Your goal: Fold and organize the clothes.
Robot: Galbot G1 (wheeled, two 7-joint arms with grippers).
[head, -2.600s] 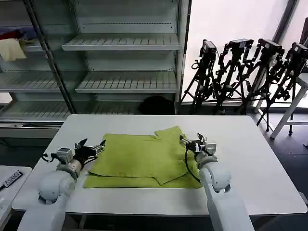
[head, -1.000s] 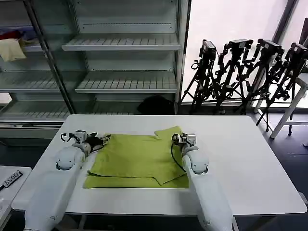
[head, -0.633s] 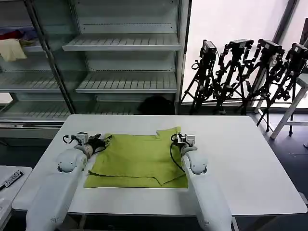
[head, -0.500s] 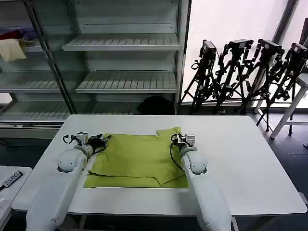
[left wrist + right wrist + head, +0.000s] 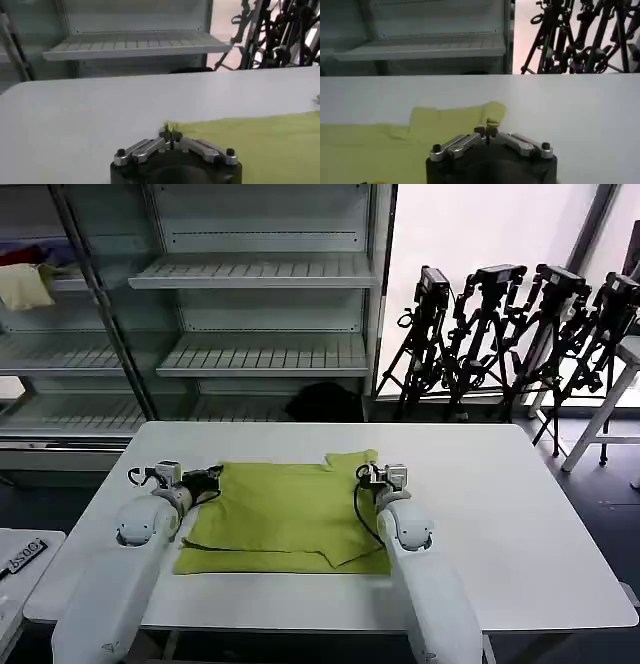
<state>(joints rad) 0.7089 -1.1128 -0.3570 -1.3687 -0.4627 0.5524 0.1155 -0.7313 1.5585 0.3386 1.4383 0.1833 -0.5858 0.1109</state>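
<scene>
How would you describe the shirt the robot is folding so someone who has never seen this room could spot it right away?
Look at the white table in front of the empty metal shelves. Spread flat on it is a lime yellow-green T-shirt, with the left tool and right tool each pinching a far corner. It is the lone garment on the table.

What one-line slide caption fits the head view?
Both grippers, left and right, pinch the far corners of a lime T-shirt on the white table.
</scene>
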